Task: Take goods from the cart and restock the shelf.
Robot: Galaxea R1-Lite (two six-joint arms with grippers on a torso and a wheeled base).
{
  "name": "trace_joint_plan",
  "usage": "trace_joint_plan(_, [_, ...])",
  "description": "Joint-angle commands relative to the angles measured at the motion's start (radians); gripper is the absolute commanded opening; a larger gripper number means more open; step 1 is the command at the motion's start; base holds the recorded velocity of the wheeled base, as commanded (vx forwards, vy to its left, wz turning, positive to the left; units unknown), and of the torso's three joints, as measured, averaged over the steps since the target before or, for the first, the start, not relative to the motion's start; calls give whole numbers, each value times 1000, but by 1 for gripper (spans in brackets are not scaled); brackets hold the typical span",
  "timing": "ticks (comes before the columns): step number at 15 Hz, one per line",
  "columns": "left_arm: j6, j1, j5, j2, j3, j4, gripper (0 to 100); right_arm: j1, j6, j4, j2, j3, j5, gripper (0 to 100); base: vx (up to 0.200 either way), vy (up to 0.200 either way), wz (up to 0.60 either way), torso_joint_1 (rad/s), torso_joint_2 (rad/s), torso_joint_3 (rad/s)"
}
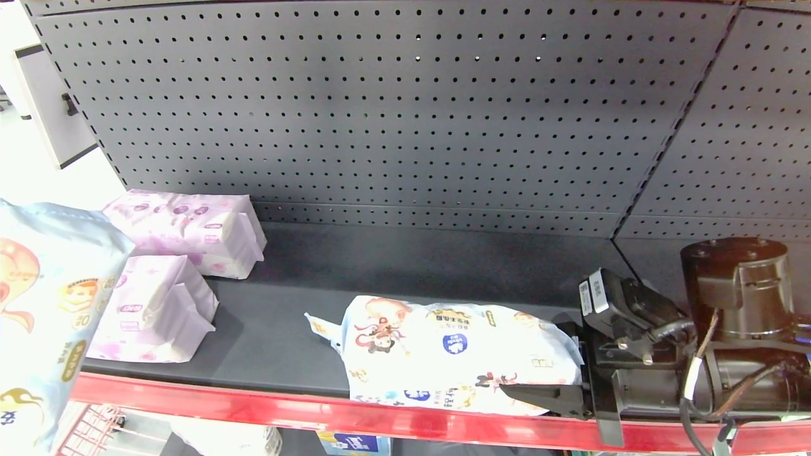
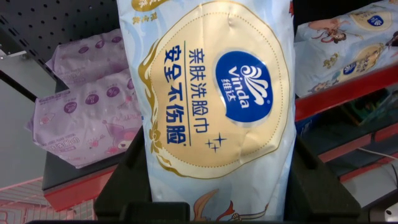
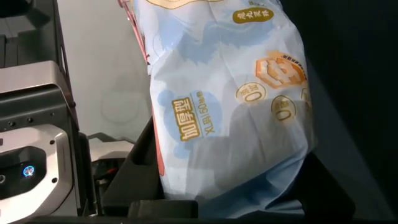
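A white-and-blue cartoon-printed pack [image 1: 443, 354] lies flat on the dark shelf [image 1: 412, 266], near its red front edge [image 1: 285, 408]. My right gripper [image 1: 545, 361] is at the pack's right end, shut on it, with one finger [image 1: 538, 396] along the pack's front side. In the right wrist view the same pack [image 3: 230, 93] sits pinched in my right gripper [image 3: 230, 155]. A second pale blue pack [image 1: 44, 297] hangs at the far left, in front of the shelf. My left gripper [image 2: 217, 152] is shut on this pack [image 2: 217, 93], which hides only part of the shelf's left end behind it.
Two purple packs [image 1: 190, 228] [image 1: 152, 310] stand at the shelf's left end. A grey pegboard [image 1: 380, 114] backs the shelf. Bare shelf lies between the purple packs and the cartoon pack. A red wire cart [image 1: 95, 430] sits below at the left.
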Motion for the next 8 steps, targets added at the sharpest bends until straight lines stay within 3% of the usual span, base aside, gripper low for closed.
trace_joint_plan(1, [0,0,0,0,2,0,0,1,-2,1,5,3,-1,0,0,0,0,0,0,0])
trace_joint_plan(2, [0,0,0,0,2,0,0,1,-4,1,6,1,-4,100,0,0,0,0,0,0])
trace_joint_plan(8, [0,0,-2,3,5,0,0,-2,30,2,-4,-3,-15,100,0,0,0,0,0,0])
